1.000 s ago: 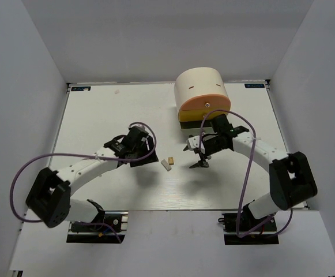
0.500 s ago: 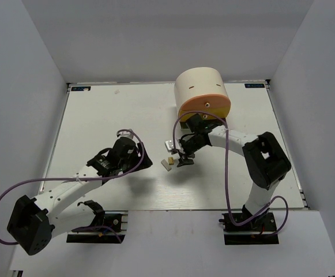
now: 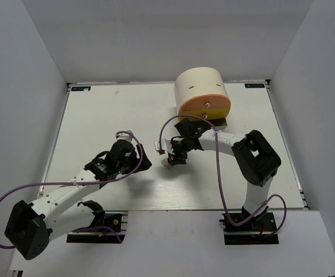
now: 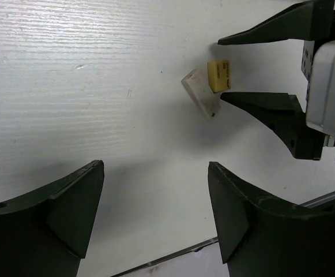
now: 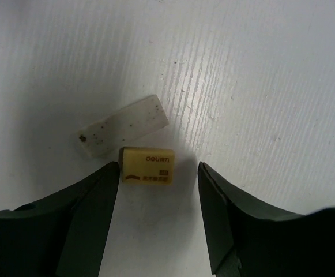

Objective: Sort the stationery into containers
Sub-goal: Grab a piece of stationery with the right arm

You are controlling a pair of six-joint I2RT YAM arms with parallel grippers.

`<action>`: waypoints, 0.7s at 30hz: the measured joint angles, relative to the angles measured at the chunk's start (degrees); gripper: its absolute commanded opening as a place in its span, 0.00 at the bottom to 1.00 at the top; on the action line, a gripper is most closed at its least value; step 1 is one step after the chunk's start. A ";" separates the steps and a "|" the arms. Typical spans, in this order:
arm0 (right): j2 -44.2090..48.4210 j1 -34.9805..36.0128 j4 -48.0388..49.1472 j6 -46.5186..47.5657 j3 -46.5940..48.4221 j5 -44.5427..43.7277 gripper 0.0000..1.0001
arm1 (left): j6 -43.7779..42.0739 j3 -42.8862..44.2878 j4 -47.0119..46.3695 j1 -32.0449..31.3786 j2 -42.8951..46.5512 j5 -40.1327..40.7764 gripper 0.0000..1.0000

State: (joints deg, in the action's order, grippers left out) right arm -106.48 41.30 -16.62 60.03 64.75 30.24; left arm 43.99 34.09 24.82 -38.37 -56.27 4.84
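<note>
A tan eraser (image 5: 147, 165) lies on the white table beside a longer, speckled white eraser (image 5: 123, 133). My right gripper (image 5: 157, 170) is low over them and open. Its fingers stand on either side of the tan eraser, the left one close against the eraser's end and the right one apart. From the left wrist view, both the tan eraser (image 4: 219, 75) and the white eraser (image 4: 200, 101) show ahead. My left gripper (image 4: 155, 167) is open and holds nothing, a short way off to their left. The cream organizer (image 3: 200, 86) with its orange drawer (image 3: 204, 107) stands at the back.
The right arm (image 3: 225, 138) arcs from its base past the organizer's front to the erasers. The left arm (image 3: 69, 187) lies low along the near left, with its purple cable looping out. The table's near edge (image 4: 173, 254) shows just behind the left fingers.
My right gripper has swung left from the organizer's front, come down over the erasers and narrowed its jaws. The left arm drew back towards the near left. The yellow drawer front still shows.
</note>
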 measured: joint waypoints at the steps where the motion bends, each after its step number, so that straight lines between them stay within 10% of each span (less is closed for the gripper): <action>1: -0.13 0.07 0.24 -0.37 0.00 -0.55 0.60 | -0.02 0.00 -0.07 0.00 0.04 0.00 0.82; 10: -0.52 0.07 0.09 -0.87 0.33 -1.77 0.25 | -1.40 -0.90 -1.84 0.00 0.42 -0.94 0.87; 21: 16.65 -1.60 -3.10 1.29 -3.69 -3.15 0.20 | -10.60 -2.86 -12.94 0.00 -1.36 -7.32 0.93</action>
State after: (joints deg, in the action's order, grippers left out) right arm -89.82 39.70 -19.73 61.32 61.06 27.09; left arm 33.39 31.22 11.88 -38.37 -57.63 -2.48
